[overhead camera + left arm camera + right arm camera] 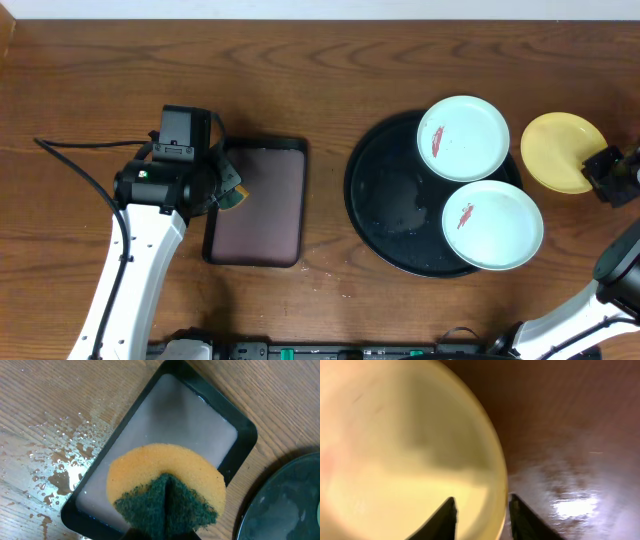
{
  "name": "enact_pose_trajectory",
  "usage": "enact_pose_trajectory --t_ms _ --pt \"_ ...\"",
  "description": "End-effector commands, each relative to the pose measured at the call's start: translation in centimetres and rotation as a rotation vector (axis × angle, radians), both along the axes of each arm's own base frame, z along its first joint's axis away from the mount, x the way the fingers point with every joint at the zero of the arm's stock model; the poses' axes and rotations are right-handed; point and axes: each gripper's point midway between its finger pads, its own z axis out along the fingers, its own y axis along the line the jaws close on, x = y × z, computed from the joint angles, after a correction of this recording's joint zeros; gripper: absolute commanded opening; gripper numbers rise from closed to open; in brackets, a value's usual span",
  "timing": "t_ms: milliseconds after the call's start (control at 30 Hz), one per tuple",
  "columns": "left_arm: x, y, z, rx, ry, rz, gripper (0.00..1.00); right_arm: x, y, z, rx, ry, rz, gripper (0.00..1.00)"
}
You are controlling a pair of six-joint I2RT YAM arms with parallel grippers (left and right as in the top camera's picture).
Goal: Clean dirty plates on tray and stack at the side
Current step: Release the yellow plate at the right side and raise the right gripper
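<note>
1. Plates sit on a wooden table (330, 70), seen from above. Two are pale mint-white, each with a red-brown smear, and rest on the right side of the large round black tray (385, 200). The far plate (463, 137) and the near plate (492, 224) are just beside each other.
2. The pale yellow plate (555, 150) lies off that tray, on the wood just to its right.
3. The right gripper (482, 515) is at the yellow plate's right edge. In the wrist view its fingers (445, 520) straddle the rim, one over the plate and one over bare wood. Whether they press on the rim I cannot tell (that view is badly blurred).
4. The left gripper (222, 185) is clamped on a folded sponge (165, 480), orange-yellow with a green scouring face. It hangs over the left edge of a smaller dark rectangular tray (262, 200) that holds a film of water. Water droplets (55, 455) dot the wood beside it.
5. The relation that matters is that both smeared plates lie well to the right of the sponge, past the rectangular tray and the left side of the round one. The right arm is far nearer to them, but the left arm carries the cleaning tool. By my judgement, the sponge must travel right, or a plate must be brought left to meet it.
</note>
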Motion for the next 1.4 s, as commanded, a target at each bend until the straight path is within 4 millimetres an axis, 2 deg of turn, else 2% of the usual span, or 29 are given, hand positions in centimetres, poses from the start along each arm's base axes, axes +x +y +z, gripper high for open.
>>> enact_pose_trajectory --t_ms 0,167,233,300,400,533,600,700,767,900,1000,1100,1233,1367 --pt "-0.2 0.3 -0.5 0.012 0.015 0.000 0.08 3.2 2.7 5.3 0.067 -0.226 0.195 0.38" --pt "-0.2 0.3 -0.5 0.012 0.015 0.000 0.07 4.8 5.3 12.2 -0.001 -0.398 0.331 0.50" --pt "-0.2 0.3 -0.5 0.012 0.015 0.000 0.07 5.2 6.7 14.6 -0.048 -0.439 0.389 0.63" --pt "-0.2 0.3 -0.5 0.012 0.015 0.000 0.08 5.9 8.6 16.3 -0.091 -0.477 0.472 0.75" --pt "-0.2 0.3 -0.5 0.012 0.015 0.001 0.07 7.2 12.1 16.9 -0.142 -0.493 0.626 0.79" --pt "-0.2 0.3 -0.5 0.012 0.015 0.000 0.08 7.9 14.2 13.5 -0.204 -0.348 0.661 0.88" --pt "-0.2 0.3 -0.5 0.012 0.015 0.000 0.07 8.4 15.8 11.0 -0.198 -0.285 0.698 0.98" --pt "-0.2 0.3 -0.5 0.013 0.016 0.000 0.07 8.9 17.6 7.2 -0.175 -0.202 0.742 0.99" --pt "-0.3 0.3 -0.5 0.013 0.017 0.000 0.07 9.0 17.5 4.5 -0.190 -0.128 0.734 0.99" --pt "-0.3 0.3 -0.5 0.013 0.018 0.000 0.07 8.9 17.5 1.6 -0.174 -0.068 0.726 0.99" --pt "-0.2 0.3 -0.5 0.012 0.016 0.001 0.08 8.7 17.8 0.1 -0.145 -0.047 0.734 0.91" --pt "-0.2 0.3 -0.5 0.012 0.016 0.001 0.07 8.5 18.0 -0.7 -0.126 -0.034 0.739 0.73" --pt "-0.2 0.3 -0.5 0.012 0.016 0.001 0.07 8.6 18.7 -0.7 -0.104 -0.048 0.753 0.54" --pt "-0.2 0.3 -0.5 0.013 0.016 0.000 0.07 8.6 19.2 -0.7 -0.104 -0.048 0.764 0.45"
